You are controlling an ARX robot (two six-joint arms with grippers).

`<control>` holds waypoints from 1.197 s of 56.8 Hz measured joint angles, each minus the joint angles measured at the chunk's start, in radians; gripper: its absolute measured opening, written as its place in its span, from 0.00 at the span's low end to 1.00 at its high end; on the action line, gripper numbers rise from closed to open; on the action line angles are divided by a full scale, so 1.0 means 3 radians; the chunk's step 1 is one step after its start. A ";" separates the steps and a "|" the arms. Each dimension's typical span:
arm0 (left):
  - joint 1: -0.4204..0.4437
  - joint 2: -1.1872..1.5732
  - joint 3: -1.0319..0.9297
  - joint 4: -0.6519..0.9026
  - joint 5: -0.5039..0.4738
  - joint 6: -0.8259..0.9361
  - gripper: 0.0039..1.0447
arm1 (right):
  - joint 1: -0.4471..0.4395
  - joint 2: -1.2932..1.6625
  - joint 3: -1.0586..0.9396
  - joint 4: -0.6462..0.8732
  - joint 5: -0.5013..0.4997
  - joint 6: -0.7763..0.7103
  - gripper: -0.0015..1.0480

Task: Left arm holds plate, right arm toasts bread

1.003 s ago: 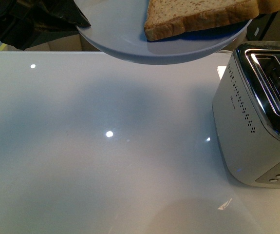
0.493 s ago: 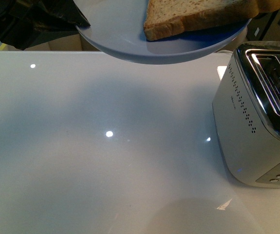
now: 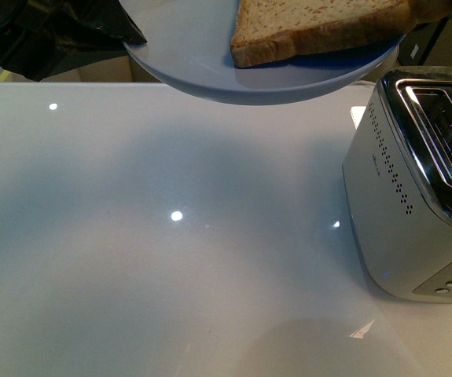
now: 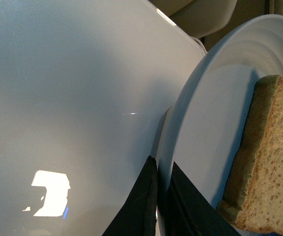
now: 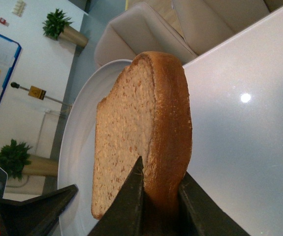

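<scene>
Spanning most of the front view, the white table (image 3: 170, 259) is the largest element, and we find it unchanged over the last second. The silver toaster (image 3: 402, 196) stands at its right edge with its slots (image 3: 446, 133) facing up, and it has not moved either.

The plate (image 3: 186, 47) is held in the air above the far side of the table, clear of the surface, beyond and to the left of the toaster. Its outline matches the earlier frames, so we read the left arm as holding steady.

The bread (image 3: 320, 23) lies on the right half of the plate. It is the one thing that has shifted: its near corner has crept a little to the left, and its right end now sits slightly higher in the frame. The change is small.

The left gripper (image 4: 163, 163) is closed thinly over the plate's rim, one finger above and one below. The right gripper (image 5: 161, 169) is clamped across the slice's rounded crust edge, its jaws narrowed to the thickness of the bread.

We judge that the grasp is made and the lift-off is just beginning. The carry to the toaster slots is not yet done.
</scene>
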 joint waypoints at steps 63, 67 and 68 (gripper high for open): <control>0.0000 0.0000 0.0000 0.0000 0.0003 -0.0015 0.03 | -0.0449 -0.1209 0.0290 -0.1186 0.1095 -0.2439 0.03; 0.0000 0.0000 0.0000 0.0000 0.0001 -0.0015 0.03 | -0.0440 -0.1120 0.0156 -0.1137 0.1105 -0.2494 0.03; 0.0000 0.0000 0.0000 0.0000 0.0003 -0.0015 0.03 | -0.0439 -0.1100 0.0134 -0.1119 0.1118 -0.2506 0.03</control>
